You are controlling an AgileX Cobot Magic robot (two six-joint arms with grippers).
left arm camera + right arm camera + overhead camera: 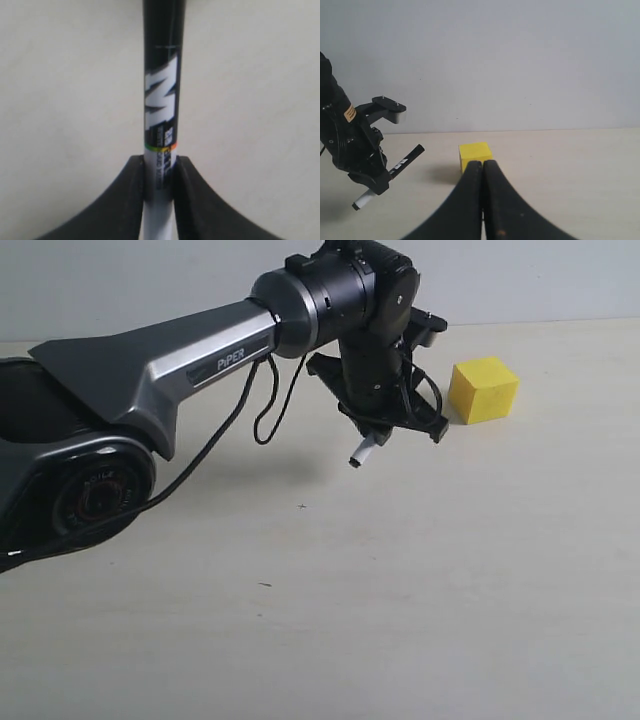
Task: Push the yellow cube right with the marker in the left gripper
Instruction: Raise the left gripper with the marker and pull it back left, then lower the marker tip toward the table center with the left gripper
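Note:
The yellow cube (483, 389) sits on the pale table at the right of the exterior view. Just left of it hangs my left gripper (397, 420), shut on the marker (362, 452), whose white end pokes out below and to the left. In the left wrist view both black fingers (132, 195) clamp the marker (161, 100) on its white barrel, the black labelled part pointing away. From the right wrist view the marker (402, 162) slants with its black tip toward the cube (474, 151), with a gap between them. My right gripper (483, 166) is shut and empty, high over the table and well away from the cube.
The grey-and-black PiPER arm (170, 365) with looping black cables (265, 410) crosses the left half of the exterior view. A plain light wall (520, 60) rises behind the table's far edge.

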